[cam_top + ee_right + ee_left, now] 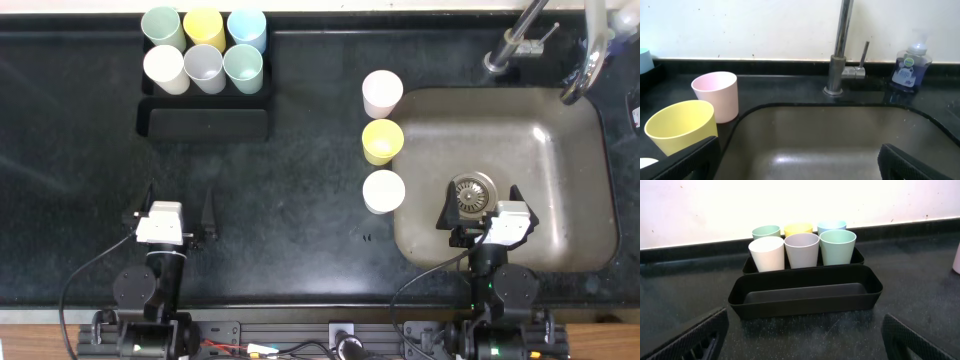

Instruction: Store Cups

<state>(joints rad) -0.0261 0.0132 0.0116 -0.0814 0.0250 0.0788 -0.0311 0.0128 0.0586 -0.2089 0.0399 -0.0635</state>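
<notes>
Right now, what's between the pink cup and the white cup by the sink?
The yellow cup, lined up between the pink cup and the white cup; the top view shows it.

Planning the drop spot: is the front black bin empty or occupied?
Empty. The front black bin shows a bare floor; the six cups stand in the rear bin behind it.

Bright even light, wall (pixel 700 210) washed out white, soft sheen on sink (pixel 540 140) basin, dark worktop (pixel 300 200)

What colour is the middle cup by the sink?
Yellow cup; top view shows it best.
</notes>
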